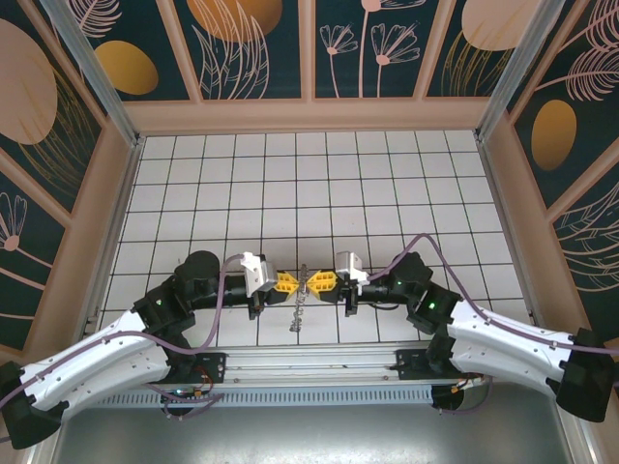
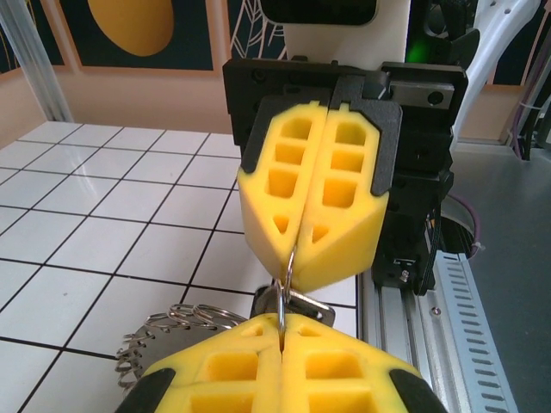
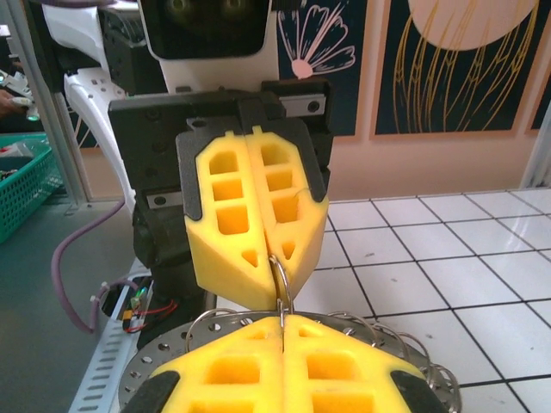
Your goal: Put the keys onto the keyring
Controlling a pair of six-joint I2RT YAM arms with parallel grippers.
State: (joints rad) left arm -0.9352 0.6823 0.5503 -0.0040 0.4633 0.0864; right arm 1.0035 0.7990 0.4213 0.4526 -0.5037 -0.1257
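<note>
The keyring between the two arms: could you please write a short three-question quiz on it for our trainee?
1. True or false: the jaws of the left gripper stand wide open.
2. The keyring is: A lying loose, untouched; B pinched between the left gripper and the right gripper; C held by the left gripper alone.
3. Fill in: both grippers' fingers are coloured ____.
Key: 1 false; 2 B; 3 yellow.

Left gripper (image 1: 288, 283) and right gripper (image 1: 319, 281), 2 yellow-fingered clamps, meet tip to tip, pinching the stiff grey metal keyring (image 1: 302, 302)
</note>
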